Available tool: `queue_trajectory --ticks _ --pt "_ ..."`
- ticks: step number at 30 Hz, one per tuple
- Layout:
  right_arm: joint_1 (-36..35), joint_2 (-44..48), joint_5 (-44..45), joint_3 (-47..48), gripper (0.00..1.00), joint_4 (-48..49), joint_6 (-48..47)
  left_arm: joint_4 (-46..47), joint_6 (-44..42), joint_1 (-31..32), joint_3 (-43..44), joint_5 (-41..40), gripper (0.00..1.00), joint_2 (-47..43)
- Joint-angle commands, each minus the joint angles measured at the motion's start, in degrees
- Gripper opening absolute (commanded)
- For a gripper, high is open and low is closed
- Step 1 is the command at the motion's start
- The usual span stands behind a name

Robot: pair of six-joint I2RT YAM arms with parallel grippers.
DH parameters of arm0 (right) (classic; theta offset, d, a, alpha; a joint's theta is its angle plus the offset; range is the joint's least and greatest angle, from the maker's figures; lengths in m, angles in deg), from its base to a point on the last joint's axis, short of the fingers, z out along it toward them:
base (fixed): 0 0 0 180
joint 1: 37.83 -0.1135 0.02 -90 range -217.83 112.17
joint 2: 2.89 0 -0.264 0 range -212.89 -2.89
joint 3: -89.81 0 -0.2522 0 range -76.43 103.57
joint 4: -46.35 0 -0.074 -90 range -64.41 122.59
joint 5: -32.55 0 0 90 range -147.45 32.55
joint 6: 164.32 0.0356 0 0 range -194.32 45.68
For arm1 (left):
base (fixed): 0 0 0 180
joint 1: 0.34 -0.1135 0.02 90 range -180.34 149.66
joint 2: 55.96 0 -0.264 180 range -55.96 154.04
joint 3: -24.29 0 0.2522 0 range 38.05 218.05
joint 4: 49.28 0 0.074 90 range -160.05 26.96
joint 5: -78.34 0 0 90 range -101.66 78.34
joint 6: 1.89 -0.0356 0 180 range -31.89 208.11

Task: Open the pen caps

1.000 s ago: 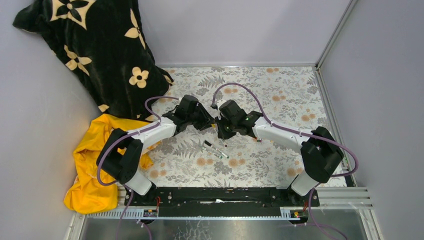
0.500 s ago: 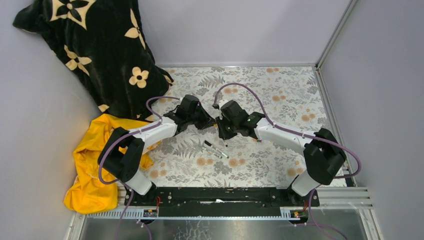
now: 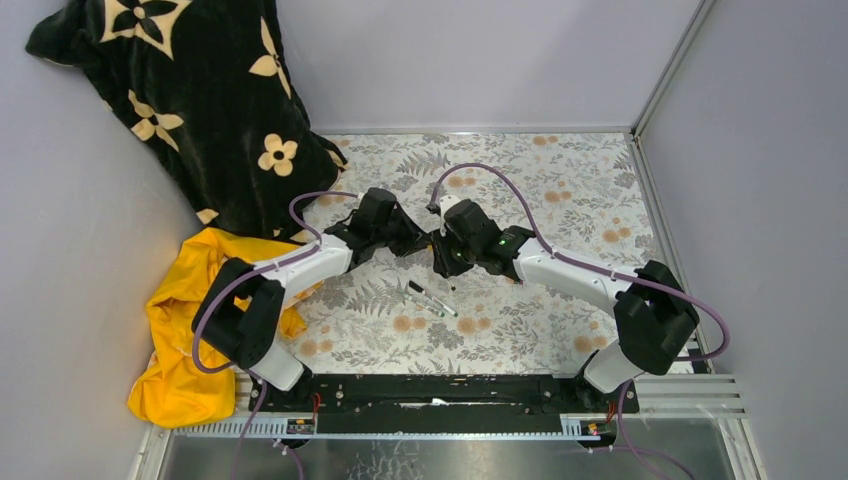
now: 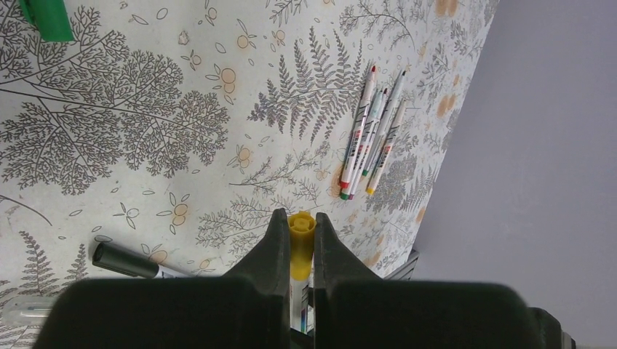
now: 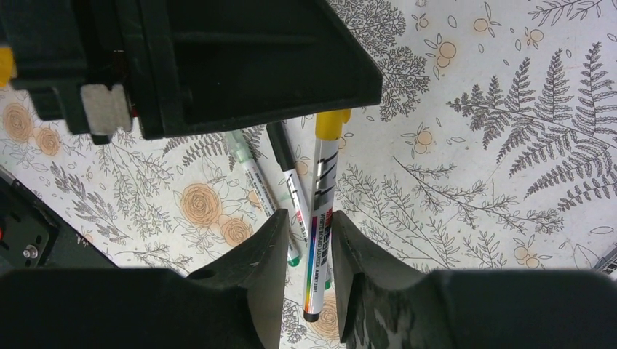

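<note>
A robot test cell, of the kind kept in a lab, is shown. The table is boxed in by plain grey panels point(image 3: 480, 60) set in an aluminium frame point(image 3: 672, 70). The left arm point(image 3: 300, 268) and right arm point(image 3: 570, 272) are bolted to a black rail point(image 3: 440, 390) at the near edge, and purple cables point(image 3: 520, 195) are looped along them. The table is covered by a floral cloth point(image 3: 560, 190). A blanket point(image 3: 200, 110) and a yellow cloth point(image 3: 185, 350) are heaped at the left.

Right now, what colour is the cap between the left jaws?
Yellow cap; left wrist view shows it best.
</note>
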Motion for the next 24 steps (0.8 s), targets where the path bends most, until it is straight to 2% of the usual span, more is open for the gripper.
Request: queue_trajectory --ticks 1,5,8,14,24 --pt "-0.62 -0.78 -0.64 0.51 0.32 3.52 0.83 3.6 1.23 0.44 0.2 0.77 0.0 -2.25" --pt "-0.61 -2.32 -0.68 1.03 0.09 3.66 0.9 4.07 1.5 0.53 -0.02 0.78 0.0 -2.11" --pt "-0.61 -2.77 -0.92 0.48 0.0 3.99 1.17 4.55 1.38 0.56 -0.13 0.69 0.0 -1.47" --pt "-0.61 -0.08 -0.68 -3.54 0.0 5.28 2.28 5.41 0.69 -0.46 1.76 0.24 0.0 1.48" --pt "-0.61 4.74 -1.86 -9.62 0.0 5.16 3.56 2.68 -4.47 -8.7 9.49 0.44 0.0 8.63"
